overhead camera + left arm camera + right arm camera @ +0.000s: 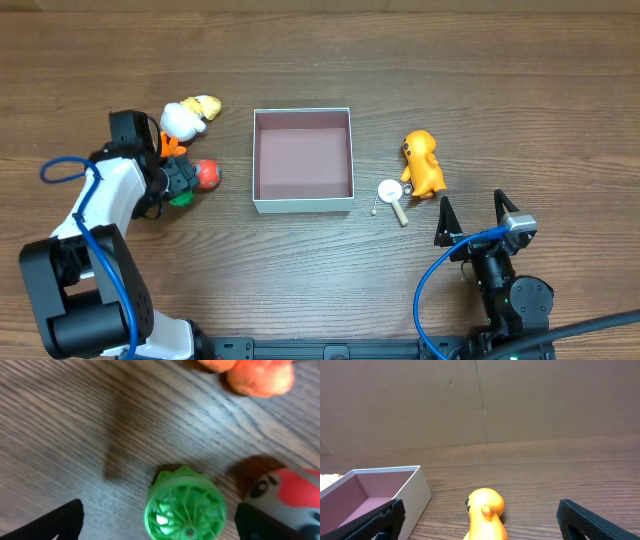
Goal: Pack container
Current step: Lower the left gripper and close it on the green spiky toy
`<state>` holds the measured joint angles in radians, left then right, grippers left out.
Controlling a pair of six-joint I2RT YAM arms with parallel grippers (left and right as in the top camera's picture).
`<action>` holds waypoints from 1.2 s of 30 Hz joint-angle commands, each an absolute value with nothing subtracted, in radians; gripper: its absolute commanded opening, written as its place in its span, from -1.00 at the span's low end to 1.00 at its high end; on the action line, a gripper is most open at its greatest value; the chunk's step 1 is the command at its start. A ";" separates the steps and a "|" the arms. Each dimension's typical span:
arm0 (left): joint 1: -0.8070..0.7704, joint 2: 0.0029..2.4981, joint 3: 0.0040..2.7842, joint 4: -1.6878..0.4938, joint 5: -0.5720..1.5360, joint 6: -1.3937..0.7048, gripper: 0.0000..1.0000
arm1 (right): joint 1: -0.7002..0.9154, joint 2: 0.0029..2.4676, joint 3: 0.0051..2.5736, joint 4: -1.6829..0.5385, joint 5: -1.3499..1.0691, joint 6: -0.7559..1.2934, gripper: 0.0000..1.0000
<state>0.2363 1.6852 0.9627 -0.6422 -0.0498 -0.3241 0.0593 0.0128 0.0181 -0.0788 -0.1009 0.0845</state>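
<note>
Two claws were in view, both spread wide and holding nothing. The left gripper (178, 182) hung low over a green ribbed round toy (184, 510). Its fingers (65, 522) stood on either side of the toy with bare wood showing between, so neither touched it. A red-and-white toy (292, 495) with black eyes lay just beside the right-hand finger. A white duck toy (188, 116) sat near them, farther up the wooden table (300, 290).

The right gripper (470, 205) pointed toward an orange toy figure (423, 162) but stayed apart from it. A small white disc on a stick (391, 193) lay just beside that figure.

The container (300, 205) sat between the two toy groups with its pink inside bare, well apart from either claw.
</note>
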 commanded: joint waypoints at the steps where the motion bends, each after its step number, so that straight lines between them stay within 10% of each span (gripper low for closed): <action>1: 0.234 1.682 0.935 -0.617 -0.059 -0.337 0.94 | 0.055 0.003 0.008 -0.073 -0.107 0.081 1.00; 36: 0.236 1.789 0.919 -0.597 -0.047 -0.337 0.57 | 0.055 0.003 0.008 -0.073 -0.107 0.081 1.00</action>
<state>0.2356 1.7390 0.9287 -0.5755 -0.0658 -0.3237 0.0593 0.0128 0.0181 -0.0788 -0.1009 0.0849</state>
